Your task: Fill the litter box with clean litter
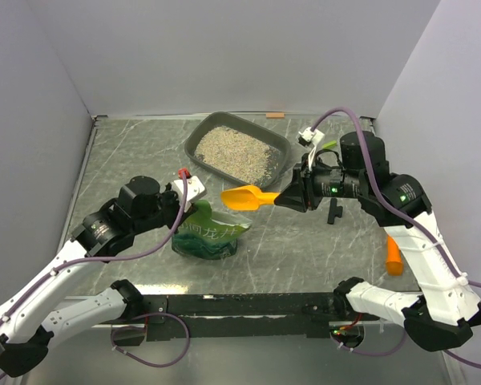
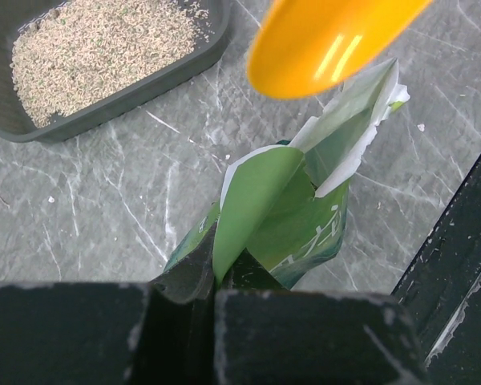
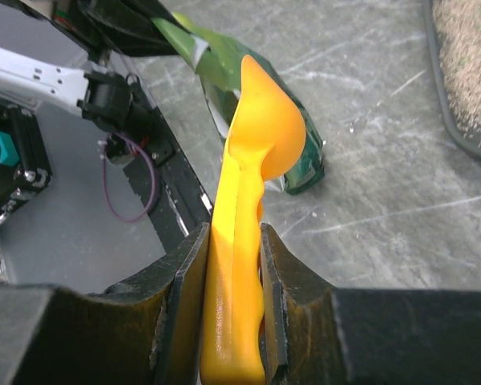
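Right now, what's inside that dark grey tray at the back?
The litter box holds beige-grey clean litter, spread across most of its floor. A dark strip of sloped wall shows around it. The bottom beneath the granules is covered, so the depth cannot be judged.

I saw the litter box [image 1: 194, 143] at the far middle of the table [image 1: 128, 152] with the clean litter [image 1: 236, 152] lying in it. The bag [image 1: 211, 237] stood nearer the arms, left of centre, its top pinched in the left gripper [image 1: 194, 208]. The scoop [image 1: 247, 196] hung between box and bag, above and right of the bag's mouth, its handle clamped by the right gripper [image 1: 282, 199] to its right.
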Motion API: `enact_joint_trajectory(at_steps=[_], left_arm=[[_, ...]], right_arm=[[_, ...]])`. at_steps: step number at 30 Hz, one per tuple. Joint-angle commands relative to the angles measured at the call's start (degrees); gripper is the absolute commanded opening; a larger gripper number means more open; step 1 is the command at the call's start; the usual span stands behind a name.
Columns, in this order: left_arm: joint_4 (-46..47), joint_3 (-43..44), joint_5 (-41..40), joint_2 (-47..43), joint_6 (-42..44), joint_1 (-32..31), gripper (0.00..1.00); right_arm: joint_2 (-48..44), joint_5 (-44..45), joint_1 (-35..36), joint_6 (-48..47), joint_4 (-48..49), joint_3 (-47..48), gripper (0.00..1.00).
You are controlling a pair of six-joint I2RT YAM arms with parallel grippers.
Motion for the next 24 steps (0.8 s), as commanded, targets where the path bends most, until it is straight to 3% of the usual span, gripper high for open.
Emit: enact_joint_trajectory(at_steps=[1, 24], left_arm=[[7.0, -0.3, 0.5, -1.5, -1.6, -0.6, 0.01], [8.0, -0.5, 3.7, -0.2, -2.4, -0.6, 0.01]], right_arm=[[-0.2, 0.7, 1.5, -1.3, -0.7, -0.8, 0.00], [2.1, 4.9, 7.1, -5.1, -1.6, -4.2, 0.00]])
